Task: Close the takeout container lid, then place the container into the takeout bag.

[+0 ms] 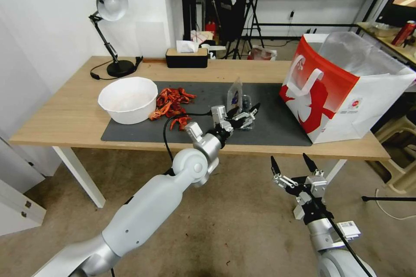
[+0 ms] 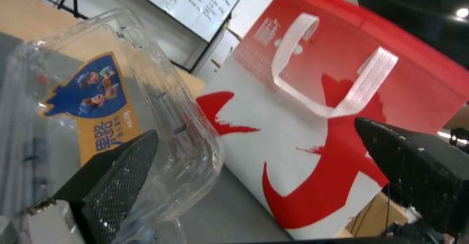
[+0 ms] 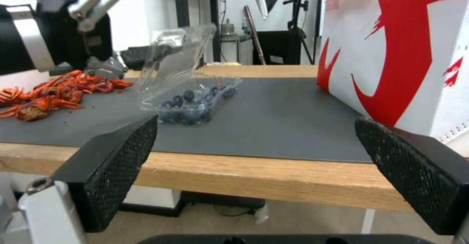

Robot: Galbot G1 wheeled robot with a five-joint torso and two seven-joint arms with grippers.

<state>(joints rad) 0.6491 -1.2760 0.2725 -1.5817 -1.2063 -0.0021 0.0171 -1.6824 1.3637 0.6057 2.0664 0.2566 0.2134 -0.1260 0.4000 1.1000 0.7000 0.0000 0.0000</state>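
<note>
The container [image 1: 244,104] is a small clear clamshell of dark blueberries [image 3: 195,101] on the grey mat [image 1: 277,125]. The takeout container lid [image 1: 235,92] stands up open; it carries a blue and orange label [image 2: 93,104]. My left gripper [image 1: 250,114] is open at the container, and one finger [image 2: 122,170] is right beside the lid [image 2: 146,90]. The takeout bag [image 1: 342,91], red and white with white handles and foil lining, stands open at the mat's right end. My right gripper [image 1: 292,166] hangs open in front of the table's front edge, facing the container and the bag [image 3: 405,53].
A large white bowl [image 1: 128,99] and a pile of red crayfish [image 1: 173,101] lie left of the container. A black tissue box [image 1: 186,57] and a desk lamp [image 1: 110,4] stand at the back. The wooden table edge [image 3: 244,170] runs in front of the right gripper.
</note>
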